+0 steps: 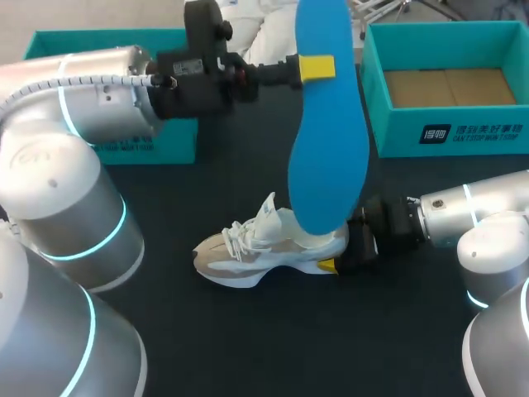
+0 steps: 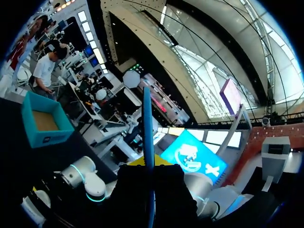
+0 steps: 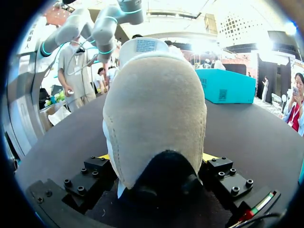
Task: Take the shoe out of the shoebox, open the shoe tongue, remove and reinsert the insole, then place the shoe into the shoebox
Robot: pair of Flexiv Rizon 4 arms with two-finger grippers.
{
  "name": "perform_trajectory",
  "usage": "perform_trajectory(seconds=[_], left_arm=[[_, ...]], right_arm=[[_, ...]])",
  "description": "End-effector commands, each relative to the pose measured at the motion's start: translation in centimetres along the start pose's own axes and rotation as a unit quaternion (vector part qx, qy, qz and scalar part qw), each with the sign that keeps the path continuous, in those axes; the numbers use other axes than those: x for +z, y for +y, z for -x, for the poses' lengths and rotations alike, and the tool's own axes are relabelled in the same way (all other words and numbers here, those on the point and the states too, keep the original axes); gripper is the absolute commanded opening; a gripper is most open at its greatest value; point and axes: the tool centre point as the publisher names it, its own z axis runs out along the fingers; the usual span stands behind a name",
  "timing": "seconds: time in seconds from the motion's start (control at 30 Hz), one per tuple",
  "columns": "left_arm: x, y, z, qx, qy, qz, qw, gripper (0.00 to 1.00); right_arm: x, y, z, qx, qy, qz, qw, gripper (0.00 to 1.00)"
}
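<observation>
The left gripper [image 1: 312, 68] is clamped on a blue foam insole [image 1: 329, 141] near its narrower upper end. In its wrist view the sheet stands edge-on between the fingers. From that grip the insole's long axis runs from 12 to 6 o'clock, and it hangs almost upright with the broader end down.

Straight below, at 6 o'clock, is the white-and-beige lace-up shoe [image 1: 256, 248], which lies on the black table [image 1: 248, 347] with its toe at 9 o'clock and its heel at 3. I cannot tell whether the lower end is already inside the collar or only in front of it.

The right gripper [image 3: 156, 159] grips the heel from both sides and steadies it. I judge the insole must tip toward 9 o'clock to slide in. The teal cardboard shoebox [image 1: 446, 136] lies at 2 o'clock.
</observation>
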Motion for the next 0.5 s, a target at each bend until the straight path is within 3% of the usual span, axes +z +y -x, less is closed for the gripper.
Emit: perform_trajectory(seconds=[0.03, 0.23, 0.5], left_arm=[[0.21, 0.81, 0.14, -0.010, 0.005, 0.006, 1.000, 0.00], [0.40, 1.50, -0.13, -0.031, 0.015, 0.022, 0.999, 0.00], [0.55, 1.36, -0.11, -0.023, 0.012, 0.007, 1.000, 0.00]], right_arm=[[0.90, -0.83, 0.21, 0.000, 0.000, -0.002, 1.000, 0.00], [0.90, -0.83, 0.21, 0.000, 0.000, -0.002, 1.000, 0.00], [0.90, -0.83, 0.21, 0.000, 0.000, -0.002, 1.000, 0.00]])
